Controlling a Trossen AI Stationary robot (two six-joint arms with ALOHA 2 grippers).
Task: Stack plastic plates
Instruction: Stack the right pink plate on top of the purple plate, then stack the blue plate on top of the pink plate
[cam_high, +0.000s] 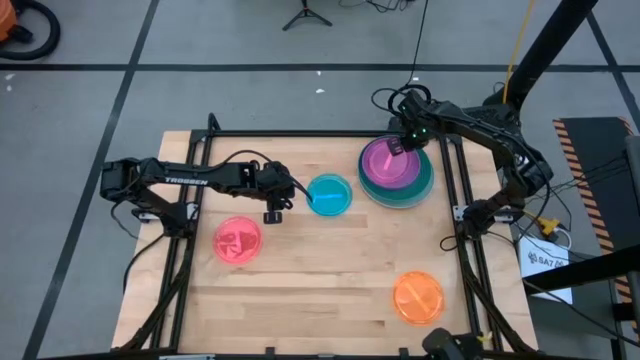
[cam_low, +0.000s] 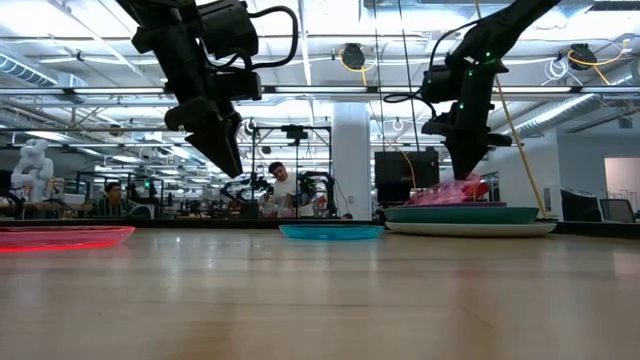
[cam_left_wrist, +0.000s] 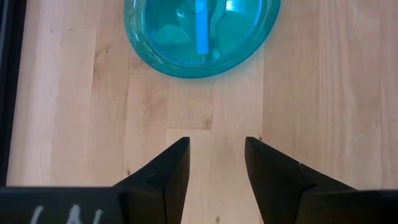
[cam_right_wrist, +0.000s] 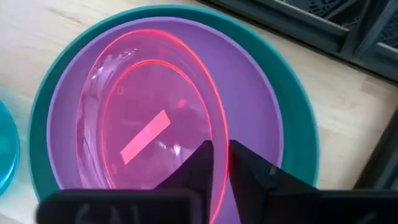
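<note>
Closest to the low camera lies bare wooden table (cam_low: 320, 300), with a pink-red plate (cam_low: 62, 237) flat at its left edge; from above that plate (cam_high: 238, 241) sits alone near the left side of the table. Just beyond it hangs the left gripper (cam_high: 273, 210), its fingers (cam_left_wrist: 169, 174) spread with nothing between them, above bare wood and a little short of the small cyan plate (cam_high: 329, 195), which lies flat near the table's middle. White letters reading TROSSEN run along the left arm (cam_high: 190, 180). At the far right of the table stands the stack: a light blue plate (cam_low: 470, 228) at the bottom, a dark green plate (cam_high: 424, 187) on it, a purple plate (cam_right_wrist: 249, 99) on that, and a second pink-red plate (cam_right_wrist: 149, 118) on top, tilted with one edge raised. The right gripper (cam_high: 396, 146) sits at that raised rim, its fingers (cam_right_wrist: 202, 165) a narrow gap apart with the rim running between them; whether they pinch it or merely straddle it, I cannot tell. An orange plate (cam_high: 418, 297) lies apart near the front right corner. Off the table to the right, a white label (cam_high: 545, 262) carries print too small to read.
</note>
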